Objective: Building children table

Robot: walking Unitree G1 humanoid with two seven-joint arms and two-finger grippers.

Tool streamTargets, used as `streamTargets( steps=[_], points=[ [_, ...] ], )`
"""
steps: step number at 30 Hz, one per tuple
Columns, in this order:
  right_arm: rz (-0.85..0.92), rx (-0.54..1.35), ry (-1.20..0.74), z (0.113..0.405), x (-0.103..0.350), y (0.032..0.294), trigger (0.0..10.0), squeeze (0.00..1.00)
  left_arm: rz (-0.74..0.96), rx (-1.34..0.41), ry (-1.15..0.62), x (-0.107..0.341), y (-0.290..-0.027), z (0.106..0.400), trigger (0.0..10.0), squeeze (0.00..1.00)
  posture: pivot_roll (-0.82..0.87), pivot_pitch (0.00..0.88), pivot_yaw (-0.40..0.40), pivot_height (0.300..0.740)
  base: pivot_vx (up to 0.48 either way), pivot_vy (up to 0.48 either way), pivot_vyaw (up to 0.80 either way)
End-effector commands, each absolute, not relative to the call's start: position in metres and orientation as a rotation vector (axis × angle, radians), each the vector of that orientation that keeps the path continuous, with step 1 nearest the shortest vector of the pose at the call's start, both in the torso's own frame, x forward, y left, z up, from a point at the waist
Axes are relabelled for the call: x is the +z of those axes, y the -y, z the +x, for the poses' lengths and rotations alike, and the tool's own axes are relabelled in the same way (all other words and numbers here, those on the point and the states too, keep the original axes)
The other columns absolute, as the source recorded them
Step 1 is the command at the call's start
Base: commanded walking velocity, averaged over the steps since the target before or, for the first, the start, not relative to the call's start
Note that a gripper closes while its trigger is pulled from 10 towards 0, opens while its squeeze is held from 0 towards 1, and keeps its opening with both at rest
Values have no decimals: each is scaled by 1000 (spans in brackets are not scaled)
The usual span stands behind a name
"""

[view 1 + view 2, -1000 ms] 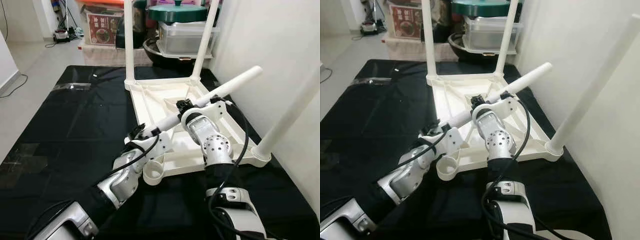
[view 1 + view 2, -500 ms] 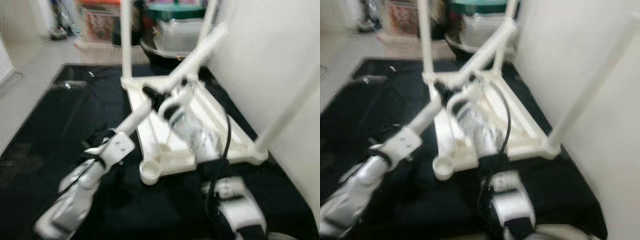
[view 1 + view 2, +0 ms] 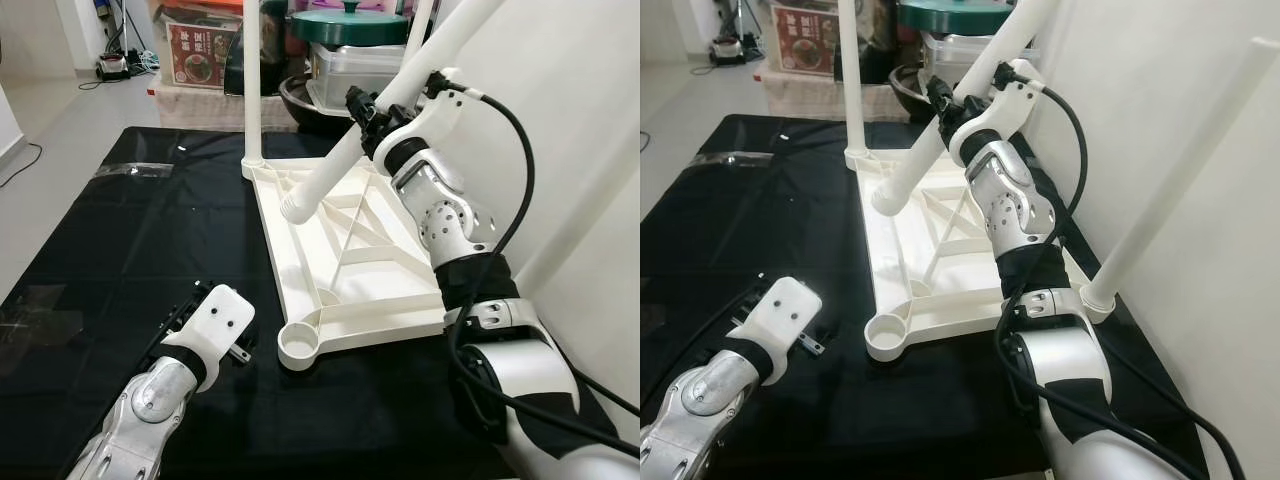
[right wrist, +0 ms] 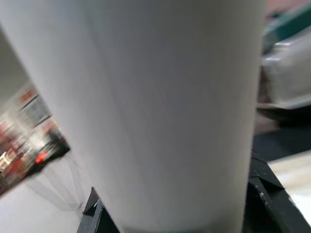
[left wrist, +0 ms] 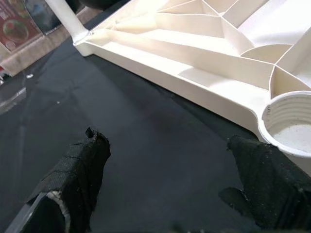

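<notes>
Table leg [image 3: 345, 160] is clamped in the right gripper [image 3: 368, 112] — held high, probably to go in the empty socket [image 3: 301, 343] — while the left gripper [image 5: 170, 194] waits with fingers apart.

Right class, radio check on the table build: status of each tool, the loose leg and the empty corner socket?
Right tool shut on loose leg, held tilted above tabletop. Left tool open, low over black mat. Empty socket unobstructed, near left tool.
</notes>
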State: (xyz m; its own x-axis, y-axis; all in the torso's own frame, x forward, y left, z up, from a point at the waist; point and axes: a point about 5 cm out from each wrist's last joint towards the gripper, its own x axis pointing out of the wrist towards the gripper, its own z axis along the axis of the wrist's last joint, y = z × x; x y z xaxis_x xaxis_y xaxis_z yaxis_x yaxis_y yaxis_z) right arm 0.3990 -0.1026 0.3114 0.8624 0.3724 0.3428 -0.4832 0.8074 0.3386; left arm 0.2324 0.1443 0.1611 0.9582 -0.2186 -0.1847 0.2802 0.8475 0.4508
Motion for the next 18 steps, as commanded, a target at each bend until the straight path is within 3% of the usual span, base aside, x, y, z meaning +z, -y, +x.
streamTargets(
  steps=[1, 10, 11, 12, 13, 14, 15, 18],
  points=[
    [350, 564, 305, 395, 324, 105, 0, 0, 443, -290, -172, 154, -145, 226, 10000, 0, 105, 0, -111, 740, 0, 0, 0],
    [245, 688, 276, 388, 316, 110, 0, 0, 312, -267, -200, 148, -147, 221, 10000, 0, 88, 0, -105, 740, 0, 0, 0],
    [212, 728, 264, 385, 311, 110, 2431, 0, 256, -244, -206, 146, -148, 220, 10000, 0, 84, 0, -100, 740, 0, 0, 0],
    [212, 728, 264, 385, 311, 110, 2431, 0, 256, -244, -206, 146, -148, 220, 10000, 0, 84, 0, -100, 740, 0, 0, 0],
    [186, 773, 252, 381, 306, 111, 7529, 0, 210, -222, -209, 145, -151, 220, 10000, 0, 83, 0, -102, 740, 0, 0, 0],
    [186, 773, 252, 381, 306, 111, 7529, 0, 210, -222, -209, 145, -151, 220, 10000, 0, 83, 0, -102, 740, 0, 0, 0],
    [167, 805, 243, 378, 304, 110, 10000, 0, 180, -203, -212, 144, -153, 219, 10000, 0, 83, 0, -101, 740, 0, 0, 0],
    [156, 833, 233, 375, 302, 109, 10000, 0, 155, -188, -217, 144, -156, 218, 10000, 0, 82, 0, -102, 740, 0, 0, 0]
  ],
)
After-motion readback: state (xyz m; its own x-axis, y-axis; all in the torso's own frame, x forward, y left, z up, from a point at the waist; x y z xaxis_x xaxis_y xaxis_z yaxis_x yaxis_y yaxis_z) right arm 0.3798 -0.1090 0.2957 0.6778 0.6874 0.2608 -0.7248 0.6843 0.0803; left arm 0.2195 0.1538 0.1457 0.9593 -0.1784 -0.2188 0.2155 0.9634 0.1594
